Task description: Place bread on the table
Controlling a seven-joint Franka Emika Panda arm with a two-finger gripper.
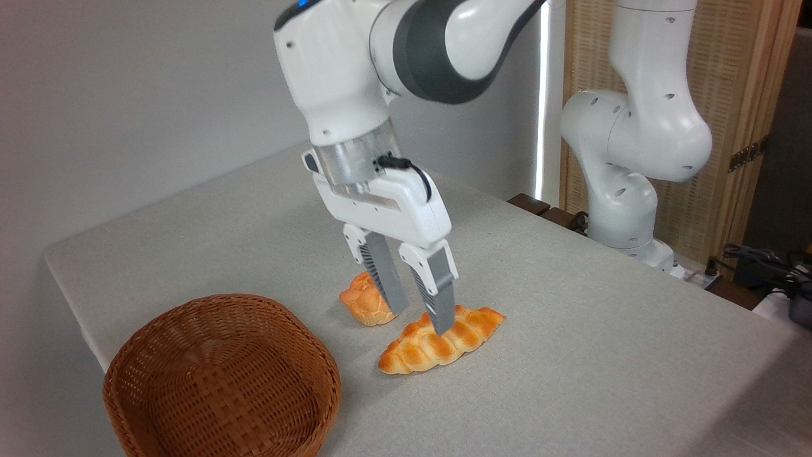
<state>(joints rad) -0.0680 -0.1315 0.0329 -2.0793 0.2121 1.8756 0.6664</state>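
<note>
The long braided bread (460, 336) lies flat on the grey-clothed table (571, 330), a little right of the picture's middle. My gripper (420, 320) hangs straight down over the loaf's middle with its two grey fingers apart and nothing pinched between them. The right fingertip (444, 320) overlaps the top of the loaf; I cannot tell whether it touches it. The left fingertip (394, 303) stands in front of a small round knotted bun.
The bun (361, 304) rests on the cloth just left of the loaf. A brown wicker basket (222, 381) stands empty at the front left, near the table's edge. The arm's white base (628, 190) rises at the back right.
</note>
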